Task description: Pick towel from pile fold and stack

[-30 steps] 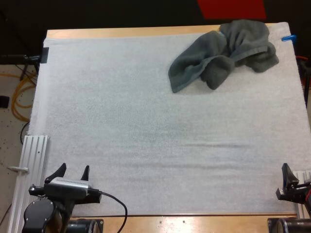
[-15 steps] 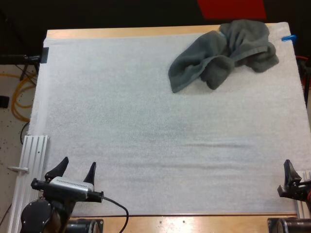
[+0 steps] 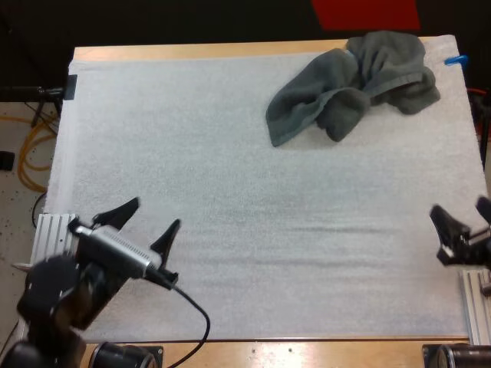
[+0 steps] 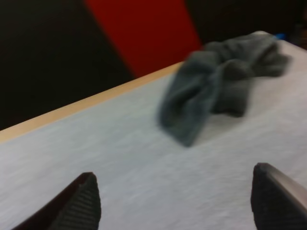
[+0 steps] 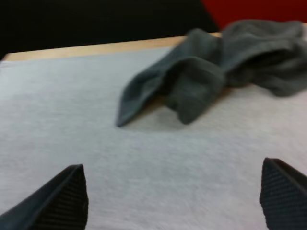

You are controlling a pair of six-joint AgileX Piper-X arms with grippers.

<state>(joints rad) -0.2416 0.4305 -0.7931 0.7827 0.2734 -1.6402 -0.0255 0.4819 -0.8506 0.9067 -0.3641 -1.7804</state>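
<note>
The white foam mat [image 3: 230, 153] covers most of the wooden table [image 3: 192, 51]. A crumpled dark grey-green towel [image 3: 345, 88] lies at the mat's far right corner, its folds hiding whether it is one cloth or several. The left gripper [image 3: 155, 214] hovers over the mat's near left part, black fingers [image 4: 81, 203] spread wide, holding nothing. The right gripper [image 3: 459, 208] is at the mat's right edge, partly cut off, also wide open and empty, well apart from the towel.

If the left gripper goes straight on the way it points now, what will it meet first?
The left gripper would probably pass over the table's far edge, clear of the crumpled towel; only bare white mat lies between. Depth is unclear.
</note>
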